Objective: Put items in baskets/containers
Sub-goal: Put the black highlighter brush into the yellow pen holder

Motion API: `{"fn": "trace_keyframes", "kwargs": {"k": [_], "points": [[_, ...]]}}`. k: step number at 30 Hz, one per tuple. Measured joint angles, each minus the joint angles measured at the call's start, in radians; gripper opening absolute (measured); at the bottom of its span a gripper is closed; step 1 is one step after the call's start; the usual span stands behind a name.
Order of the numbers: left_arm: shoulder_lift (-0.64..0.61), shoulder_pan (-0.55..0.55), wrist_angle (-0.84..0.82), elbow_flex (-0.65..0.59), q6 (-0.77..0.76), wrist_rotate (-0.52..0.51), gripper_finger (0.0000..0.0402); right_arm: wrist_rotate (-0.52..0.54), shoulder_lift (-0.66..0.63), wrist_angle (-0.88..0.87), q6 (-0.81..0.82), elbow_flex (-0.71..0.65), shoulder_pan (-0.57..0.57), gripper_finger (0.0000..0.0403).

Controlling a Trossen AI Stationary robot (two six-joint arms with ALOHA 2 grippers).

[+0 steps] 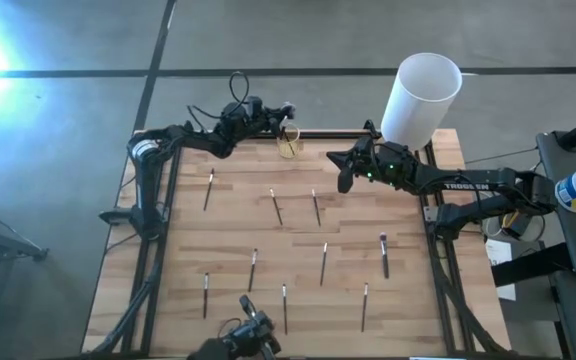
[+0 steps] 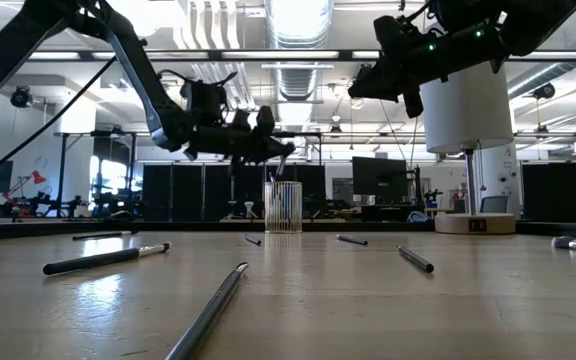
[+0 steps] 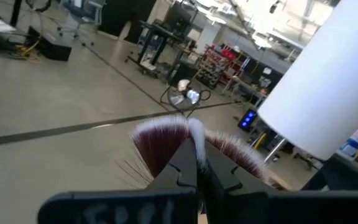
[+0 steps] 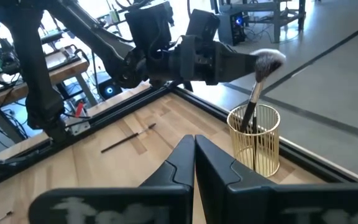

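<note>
The small yellowish clear cup (image 1: 289, 146) (image 2: 283, 207) (image 4: 255, 144) stands near the table's far edge. A dark-handled brush with a big fluffy head (image 4: 252, 106) leans in it, handle end down inside. My left gripper (image 1: 286, 120) (image 3: 197, 155) (image 4: 241, 62) is above the cup, shut on that brush. My right gripper (image 1: 336, 162) (image 4: 194, 146) hovers shut and empty to the right of the cup, well above the table. Several thin dark brushes (image 1: 276, 206) lie flat on the wooden tabletop. My left gripper pinches the fluffy brush by its bristle head (image 4: 270, 61) between its two fingers, coming nearly level from the table's left. Bristles (image 3: 160, 140) fan out on both sides of the shut fingers. The brush hangs tilted below, its handle (image 4: 248, 121) inside the cup.
A tall white cylinder (image 1: 423, 95) (image 2: 468, 105) stands at the far right corner, close behind my right arm. The loose brushes (image 1: 324, 262) (image 1: 384, 255) (image 2: 108, 258) are spread over the middle and near parts of the table, with bare wood between them.
</note>
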Motion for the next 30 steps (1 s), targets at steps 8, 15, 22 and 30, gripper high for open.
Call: {"fn": "trace_keyframes", "kwargs": {"k": [8,15,22,30], "points": [[0.000,-0.002,-0.037,0.000,0.009,-0.017,0.0000,0.000,0.000,-0.001,-0.018,0.000,0.000,0.0008],[0.000,-0.005,-0.066,-0.001,-0.007,-0.020,0.0000,0.000,0.000,-0.002,-0.046,0.000,0.000,0.0008],[0.000,-0.016,-0.070,0.000,-0.153,-0.045,0.0000,0.000,0.000,-0.002,-0.065,0.000,0.000,0.0008],[-0.001,-0.042,-0.089,0.002,-0.223,-0.173,0.0000,0.001,0.000,-0.002,-0.094,0.000,0.000,0.0008]]}}
